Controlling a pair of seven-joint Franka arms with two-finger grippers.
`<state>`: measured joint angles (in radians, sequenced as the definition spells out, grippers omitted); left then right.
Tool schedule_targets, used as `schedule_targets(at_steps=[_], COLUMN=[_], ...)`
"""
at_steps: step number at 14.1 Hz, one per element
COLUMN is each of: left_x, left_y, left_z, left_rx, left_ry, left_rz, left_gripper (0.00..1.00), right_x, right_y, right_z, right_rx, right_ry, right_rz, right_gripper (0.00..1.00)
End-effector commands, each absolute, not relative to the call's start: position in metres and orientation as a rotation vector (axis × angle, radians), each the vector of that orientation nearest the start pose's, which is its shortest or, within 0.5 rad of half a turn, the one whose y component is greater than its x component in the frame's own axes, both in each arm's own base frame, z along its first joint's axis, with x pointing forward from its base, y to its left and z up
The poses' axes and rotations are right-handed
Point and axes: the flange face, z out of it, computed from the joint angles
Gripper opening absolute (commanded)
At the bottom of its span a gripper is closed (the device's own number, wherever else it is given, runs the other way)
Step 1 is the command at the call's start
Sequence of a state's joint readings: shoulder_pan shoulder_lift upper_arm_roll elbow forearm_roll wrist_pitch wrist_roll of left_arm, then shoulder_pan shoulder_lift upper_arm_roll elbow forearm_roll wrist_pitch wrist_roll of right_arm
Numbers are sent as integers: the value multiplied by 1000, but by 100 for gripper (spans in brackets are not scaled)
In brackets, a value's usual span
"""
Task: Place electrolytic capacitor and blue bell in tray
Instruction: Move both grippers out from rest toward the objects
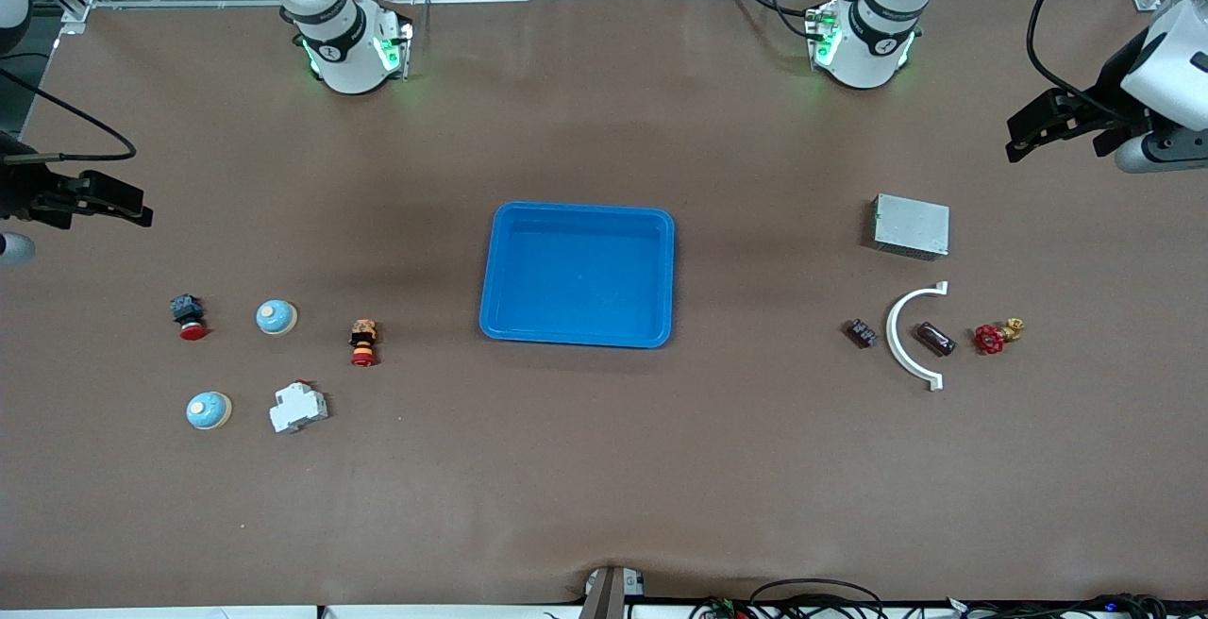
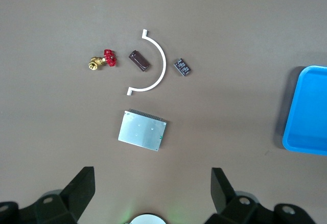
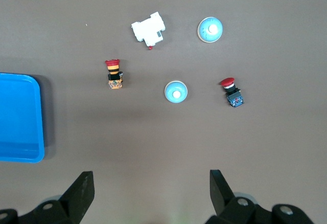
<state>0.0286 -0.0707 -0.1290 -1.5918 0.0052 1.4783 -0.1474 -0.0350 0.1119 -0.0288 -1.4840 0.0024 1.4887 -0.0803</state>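
bell, nearest (image 1: 209,409): we see a pale-blue dome with a white centre on the table at the right arm's end, closest to the front camera, just beside the white breaker (image 1: 298,407).
bell, second (image 1: 276,317): we see a matching dome farther from the camera, between the red-capped button (image 1: 188,315) and the orange-bodied button (image 1: 363,342).
capacitor (image 1: 935,338): we see a dark brown cylinder lying on its side at the left arm's end, inside the curve of the white arc piece (image 1: 906,335), with the red-handled valve (image 1: 997,335) on one side and a small black part (image 1: 860,333) outside the arc on the other.
tray (image 1: 578,336): we see it mid-table, blue, holding nothing, well apart from both groups.
grey box (image 1: 910,225): we see it farther from the camera than the arc piece.
right gripper (image 1: 118,207): we see it up at the right arm's end of the table, over bare tabletop, fingers spread, grasping nothing.
left gripper (image 1: 1024,133): we see it raised at the left arm's end, over bare tabletop, fingers spread, grasping nothing.
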Motion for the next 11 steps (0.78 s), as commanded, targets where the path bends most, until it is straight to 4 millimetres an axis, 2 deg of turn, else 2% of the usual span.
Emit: schedule_targets(at_steps=[1, 4, 8, 11], left_x=[518, 521, 545, 558], left_y=[-53, -50, -48, -40], left_z=[651, 646, 601, 556], left_rx=[-3116, -3104, -3075, -3071], left_ry=[-74, -73, -55, -93], left_rz=[69, 81, 208, 217], left_gripper=[100, 100, 100, 100], right_x=[577, 577, 579, 577], right_y=[-37, -37, -39, -41], right_z=[597, 597, 589, 546], right_rx=[-3125, -3125, -3124, -3122], right_ry=[-29, -29, -24, -18], right_rz=[155, 150, 164, 162], right_gripper=[100, 100, 100, 100])
